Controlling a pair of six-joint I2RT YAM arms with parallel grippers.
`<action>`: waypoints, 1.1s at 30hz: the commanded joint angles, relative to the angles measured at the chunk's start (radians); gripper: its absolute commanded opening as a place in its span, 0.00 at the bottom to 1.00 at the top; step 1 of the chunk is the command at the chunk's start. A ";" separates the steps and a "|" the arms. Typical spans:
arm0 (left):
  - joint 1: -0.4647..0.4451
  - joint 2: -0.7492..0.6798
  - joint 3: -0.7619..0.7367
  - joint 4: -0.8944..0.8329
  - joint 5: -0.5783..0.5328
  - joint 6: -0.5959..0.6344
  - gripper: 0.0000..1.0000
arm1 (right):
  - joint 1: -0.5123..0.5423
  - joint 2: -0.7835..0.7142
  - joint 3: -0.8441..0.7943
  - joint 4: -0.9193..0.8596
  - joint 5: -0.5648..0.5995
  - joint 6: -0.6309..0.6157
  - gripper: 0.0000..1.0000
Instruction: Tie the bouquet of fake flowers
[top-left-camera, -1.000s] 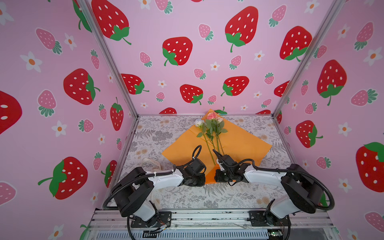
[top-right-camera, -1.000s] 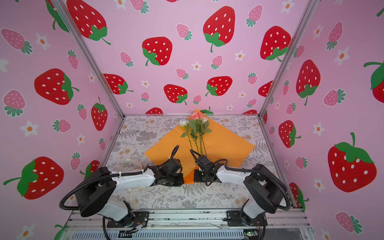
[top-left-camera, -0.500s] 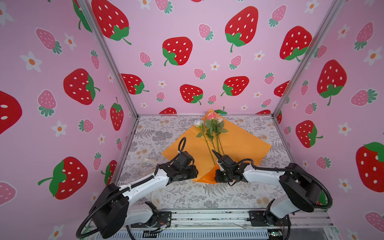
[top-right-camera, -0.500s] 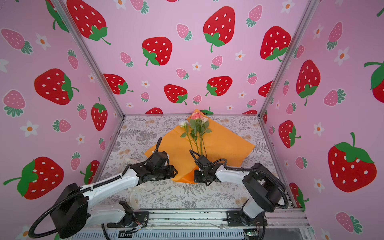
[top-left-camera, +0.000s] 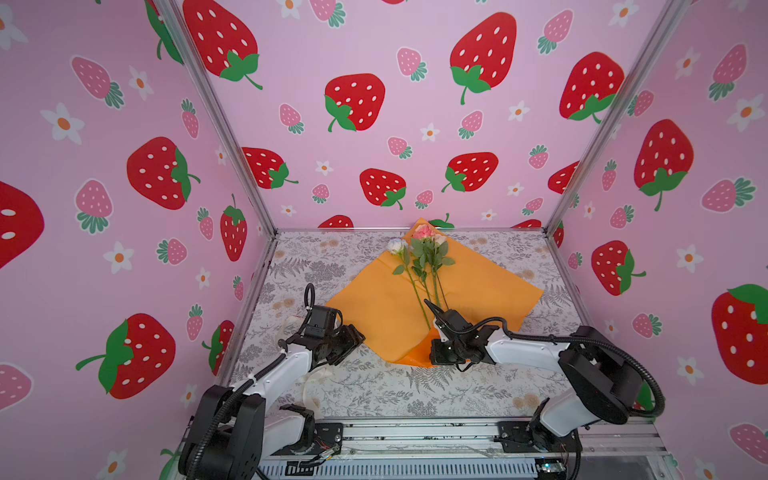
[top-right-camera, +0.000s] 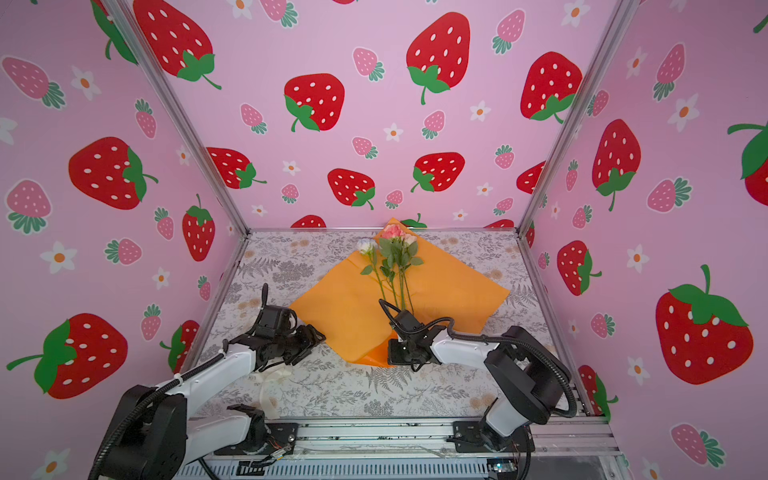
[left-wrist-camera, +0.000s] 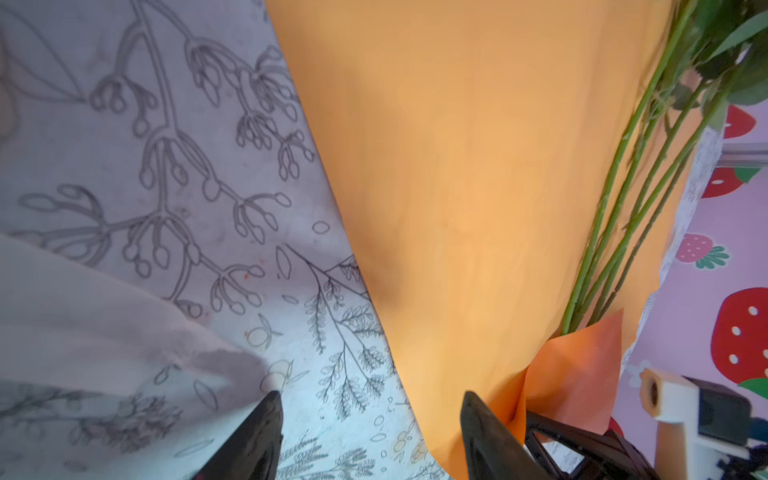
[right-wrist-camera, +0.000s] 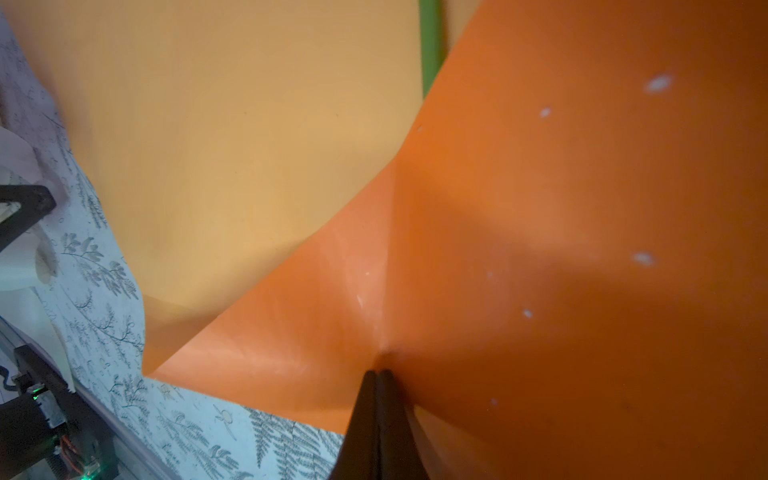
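Floral-print table (top-left-camera: 415, 386) bears orange paper (top-left-camera: 382, 307) and cream ribbon (top-right-camera: 266, 399)

No text, brand, number or sign is readable in any view. A white plastic part of the other arm sits by a black machine part (left-wrist-camera: 606, 453) in the left wrist view, with no print to read. The pink strawberry-printed walls (top-left-camera: 415, 50), the grey floral table cover (top-left-camera: 374, 390) and the plain orange wrapping paper sheet (top-left-camera: 374, 307) carry no lettering.
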 joint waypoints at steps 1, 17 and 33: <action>0.034 0.058 0.009 0.091 0.025 -0.017 0.69 | 0.005 0.028 -0.017 -0.034 0.018 0.008 0.05; 0.051 0.442 0.009 0.585 0.234 -0.169 0.67 | 0.005 0.037 -0.006 -0.043 0.019 0.001 0.06; -0.029 0.342 0.129 0.659 0.291 -0.208 0.67 | 0.004 0.033 0.002 -0.048 0.029 0.005 0.06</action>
